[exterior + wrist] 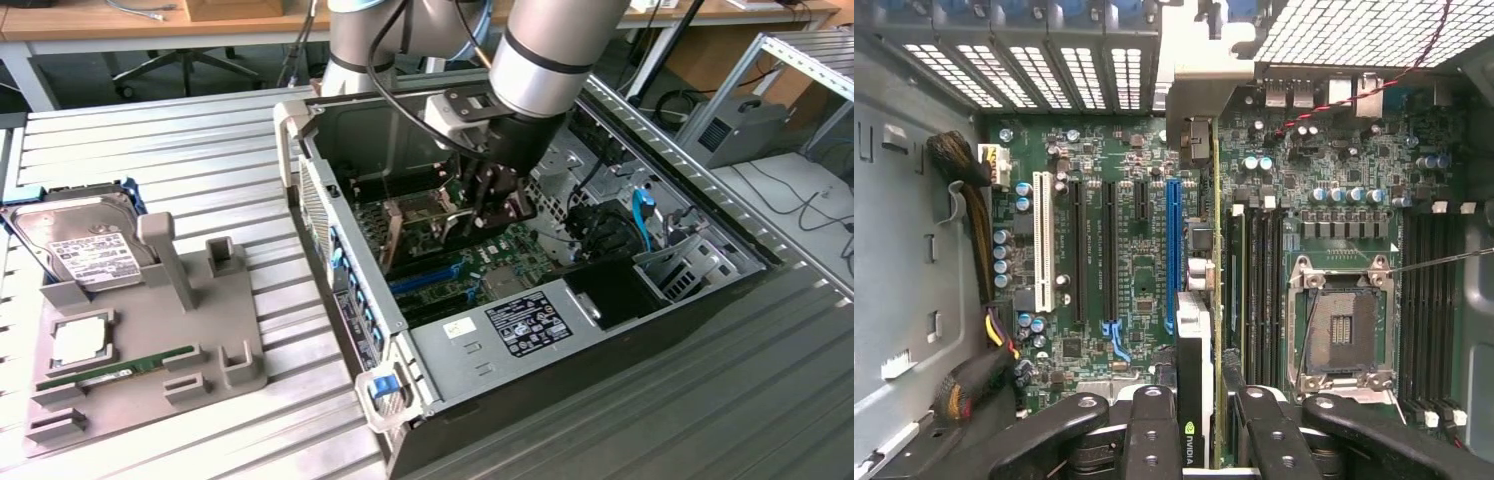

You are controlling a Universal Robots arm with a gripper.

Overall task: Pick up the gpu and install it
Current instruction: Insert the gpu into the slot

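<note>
Tool is deep inside the open case, a touch toward 1 o'clock from the middle of the exterior view. The gpu is right there in its grip! From the wrist view the two fingers are pinching the card from either side. It stands on edge, with a green logo showing between them.

Where's the card sitting? It runs just beside the blue slot, between that slot and the dark memory slots. Its bracket is up against the vented rear openings. The white slot is well apart from it, on the blue slot's far side, and the bare CPU socket lies beyond the memory slots.

So the pick-up is done and we're in the install step. I can't tell whether the bottom edge has gone into a slot, because the card hides its own connector.

My read is that seating calls for the edge square over its slot and the bracket lined up with the rear opening. The push has to go straight down, since any tilt could jam the card or scrape the board.

Out on the bench, at 8 o'clock, the fixture carries the hard drive and RAM stick, well clear of the action.
</note>
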